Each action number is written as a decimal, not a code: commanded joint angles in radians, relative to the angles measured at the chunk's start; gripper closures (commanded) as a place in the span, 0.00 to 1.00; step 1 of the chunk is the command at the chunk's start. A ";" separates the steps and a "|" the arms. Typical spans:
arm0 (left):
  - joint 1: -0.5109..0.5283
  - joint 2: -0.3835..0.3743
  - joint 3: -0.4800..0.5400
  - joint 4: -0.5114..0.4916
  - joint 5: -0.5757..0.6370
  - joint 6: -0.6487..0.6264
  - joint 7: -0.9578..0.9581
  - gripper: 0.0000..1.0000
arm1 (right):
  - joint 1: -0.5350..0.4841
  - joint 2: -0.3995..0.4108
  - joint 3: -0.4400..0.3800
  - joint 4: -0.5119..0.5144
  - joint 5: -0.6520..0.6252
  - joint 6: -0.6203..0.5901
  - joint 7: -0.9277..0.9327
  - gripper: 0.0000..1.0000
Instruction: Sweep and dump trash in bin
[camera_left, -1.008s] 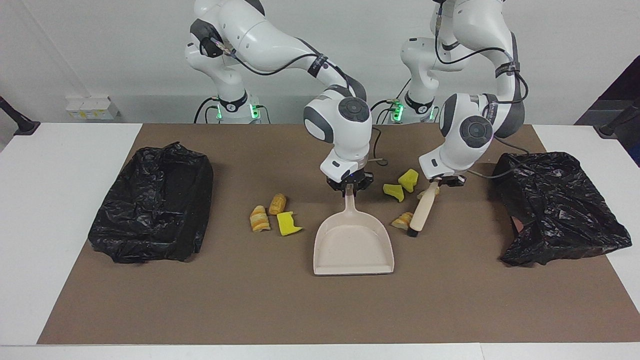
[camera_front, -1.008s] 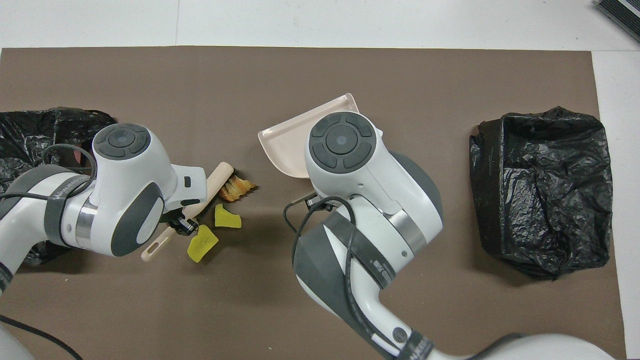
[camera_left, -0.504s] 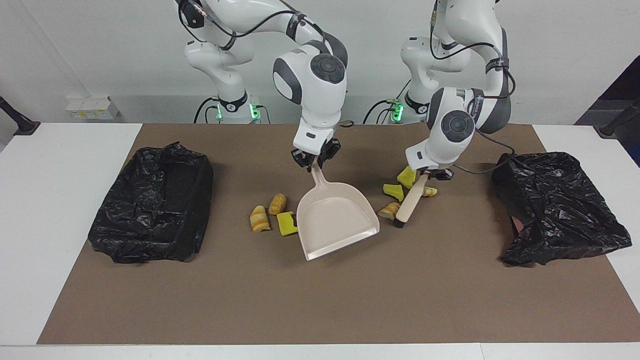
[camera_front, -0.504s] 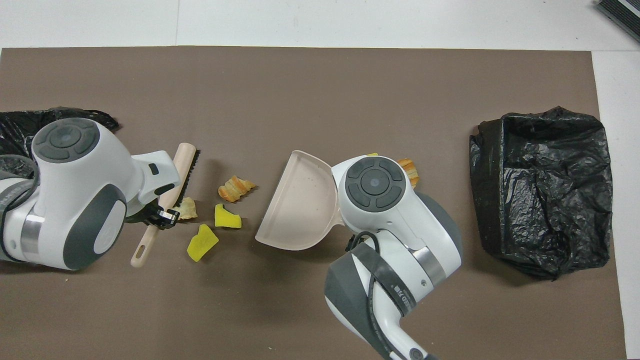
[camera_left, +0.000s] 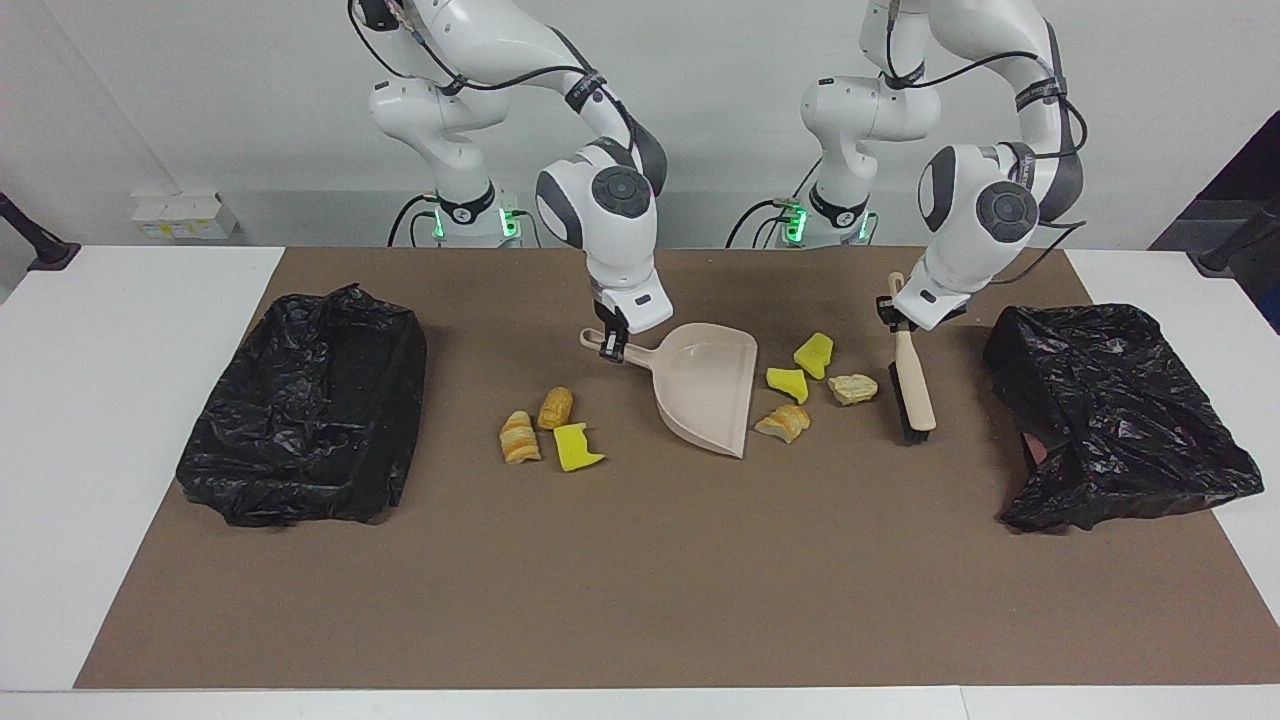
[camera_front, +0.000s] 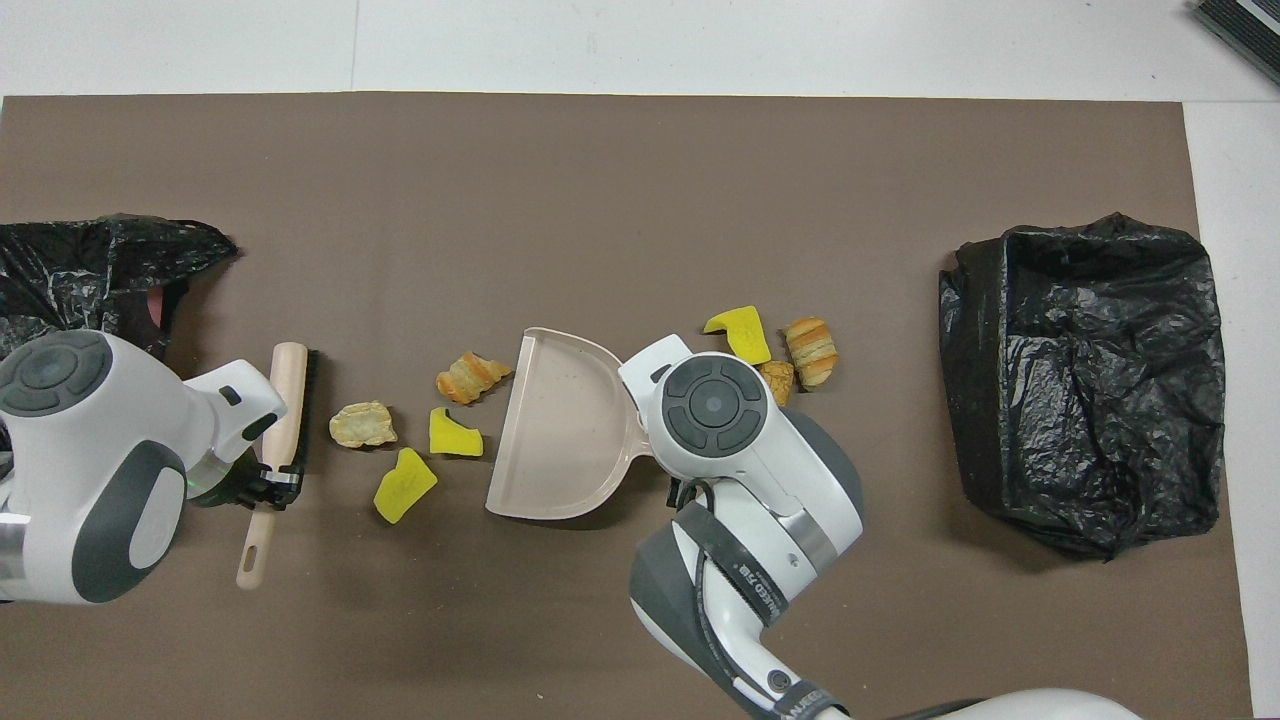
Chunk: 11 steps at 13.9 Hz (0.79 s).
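Observation:
My right gripper (camera_left: 612, 343) is shut on the handle of the beige dustpan (camera_left: 705, 385) (camera_front: 560, 430). The pan's open mouth faces the left arm's end of the table. Right beside that mouth lie several chunks of trash: yellow bits (camera_left: 815, 355) (camera_front: 453, 433), a tan lump (camera_left: 851, 388) and a bread-like piece (camera_left: 783, 422). On their outer side, my left gripper (camera_left: 900, 318) (camera_front: 268, 490) is shut on the handle of the wooden brush (camera_left: 912, 385) (camera_front: 285, 420), its dark bristles toward the chunks. Three more chunks (camera_left: 555, 430) (camera_front: 790, 350) lie by the pan's back.
A black bag-lined bin (camera_left: 305, 405) (camera_front: 1085, 380) stands at the right arm's end of the brown mat (camera_left: 640, 600). Another black-bagged bin (camera_left: 1110, 410) (camera_front: 90, 270) stands at the left arm's end, close to the brush.
The right gripper swung the dustpan round until its mouth faced the chunks by the brush. The left gripper carried the brush outward past those chunks, uncovering the tan lump.

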 joint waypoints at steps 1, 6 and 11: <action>-0.077 -0.058 -0.010 -0.057 0.017 0.027 -0.138 1.00 | -0.005 0.008 0.005 0.004 -0.043 0.014 -0.006 1.00; -0.228 -0.046 -0.012 -0.080 -0.053 0.087 -0.315 1.00 | -0.005 0.008 0.005 0.006 -0.043 0.013 0.005 1.00; -0.358 0.042 -0.015 -0.008 -0.222 0.137 -0.295 1.00 | -0.003 0.008 0.005 0.004 -0.043 0.011 0.011 1.00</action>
